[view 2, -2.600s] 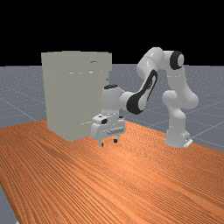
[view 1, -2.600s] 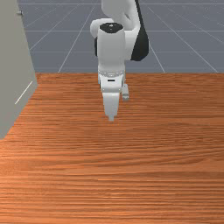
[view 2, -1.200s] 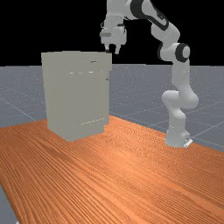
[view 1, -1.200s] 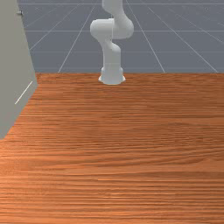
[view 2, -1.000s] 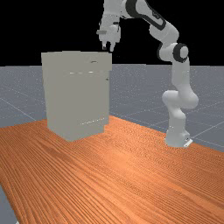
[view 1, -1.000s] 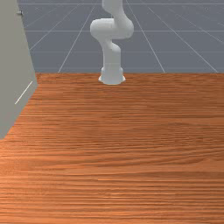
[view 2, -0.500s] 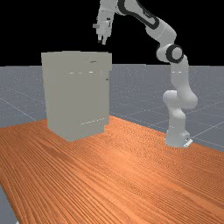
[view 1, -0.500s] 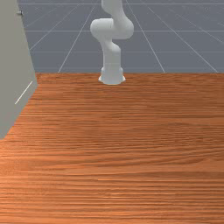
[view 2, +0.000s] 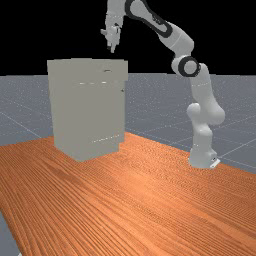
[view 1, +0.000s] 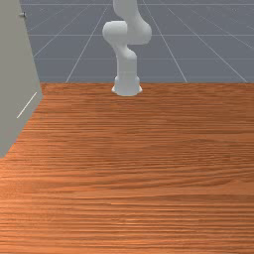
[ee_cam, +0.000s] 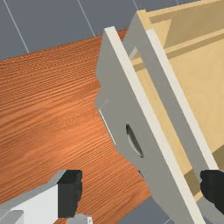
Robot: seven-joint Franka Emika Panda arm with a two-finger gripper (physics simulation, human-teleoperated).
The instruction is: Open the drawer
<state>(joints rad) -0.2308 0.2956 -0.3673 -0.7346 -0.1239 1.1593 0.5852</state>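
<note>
In the far view my gripper (view 2: 112,50) hangs just above the top of the grey cabinet (view 2: 85,115), fingers pointing down. A small curved handle (view 2: 107,70) sits high on the cabinet. From the wrist view, the gripper (ee_cam: 141,191) is open, its black pads (ee_cam: 70,192) wide apart with nothing held. The grey drawer front (ee_cam: 118,96) bears the curved handle (ee_cam: 134,140), which lies beyond the fingers and apart from them. Behind that front, a strip of pale wood separates it from a grey rail (ee_cam: 175,96). The front view shows the cabinet's side (view 1: 17,64) at its left.
The orange-brown table (view 2: 150,200) stretches around the cabinet's foot. A small knob (view 1: 22,15) sticks out near the cabinet's edge in the front view. The robot's base (view 2: 202,157) stands at the far view's right. Pale wood inside the cabinet (ee_cam: 205,74) shows past the rail.
From low beside the cabinet, my hand has risen above it, then shifted toward the far view's left and turned. Over the last half second it has sunk slightly. The cabinet has not visibly moved.
</note>
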